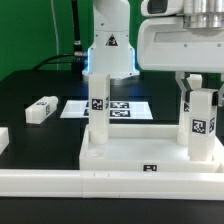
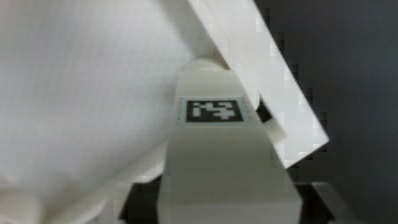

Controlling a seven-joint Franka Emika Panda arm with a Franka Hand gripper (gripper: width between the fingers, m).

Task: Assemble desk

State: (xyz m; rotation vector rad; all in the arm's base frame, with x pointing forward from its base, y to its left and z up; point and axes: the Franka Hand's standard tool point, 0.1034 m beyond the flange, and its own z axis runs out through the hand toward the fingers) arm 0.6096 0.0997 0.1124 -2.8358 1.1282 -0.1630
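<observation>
A white plastic desk tabletop (image 1: 130, 150) lies flat on a black table (image 1: 40, 85), filling the front of the exterior view. Three short square legs stand upright on it. The first leg (image 1: 100, 120) is toward the exterior view's left and the second leg (image 1: 200, 125) toward its right with the third behind it, and each carries a black-and-white tag. The robot's gripper (image 1: 200, 88) hangs directly over the second leg with a finger against either side of the leg's top, so it appears clamped on that leg. The wrist view shows a leg tag (image 2: 215, 110) close up, facing the camera. A spare leg block (image 1: 42, 108) lies on its side on the table, well apart from the tabletop and beside the marker board (image 1: 130, 108). The parts look like light, stiff, smooth plastic. A loosely held leg could probably slip or twist, so the opposite flat faces near its top seem the best place to hold it, keeping it upright at the tabletop's corner.
</observation>
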